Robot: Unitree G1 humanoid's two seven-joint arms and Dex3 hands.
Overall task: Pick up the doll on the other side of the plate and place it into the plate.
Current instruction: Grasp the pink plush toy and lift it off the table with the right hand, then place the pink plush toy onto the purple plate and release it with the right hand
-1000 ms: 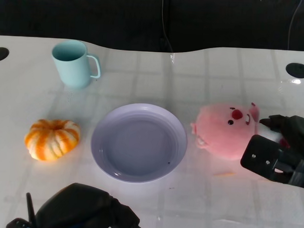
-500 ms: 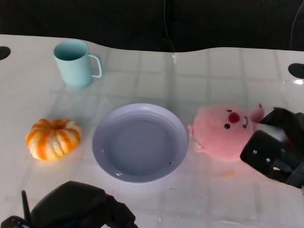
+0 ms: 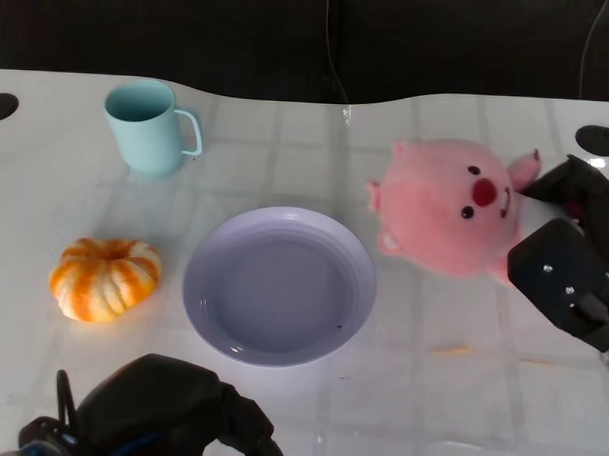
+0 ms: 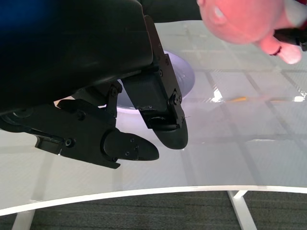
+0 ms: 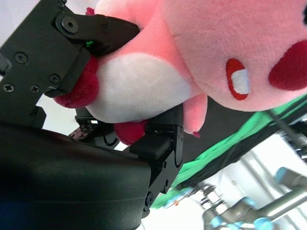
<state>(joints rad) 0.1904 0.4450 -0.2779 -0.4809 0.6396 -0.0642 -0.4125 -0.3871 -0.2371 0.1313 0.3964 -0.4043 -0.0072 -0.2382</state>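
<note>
**Inspector:** Two hands to report. Your right hand [image 3: 573, 267] grips the doll [image 3: 450, 218]; in the right wrist view its fingers [image 5: 103, 28] clamp the white belly and red feet from two sides. The doll appears lifted off the desk [image 3: 317, 148], to the right of the plate [image 3: 279, 284] and not yet over it. I judge it is held by the body's rear so the face stays clear and the soft bulk cannot slip forward.

**Operator:** And the left one?

**Inspector:** Your left hand [image 3: 163, 418] sits low at the near edge of the desk, holding nothing. The left wrist view shows its fingers [image 4: 160, 122] stretched out and apart above the desk. It looks parked there to stay out of the plate's way.

**Operator:** Anything you could not verify?

**Inspector:** Several items. You cannot see, from the head view, how far the doll has risen; the left wrist view only catches its lower part at the frame's top, cut off. The contact on the doll's far side is hidden behind the plush. Most of the left hand is cropped by the head view's lower edge. The plate holds nothing that I can make out, apart from a tiny dark speck I cannot identify. The pumpkin [image 3: 105, 278] and the mug [image 3: 148, 125] stand well apart from the doll, on the plate's other side.
</note>
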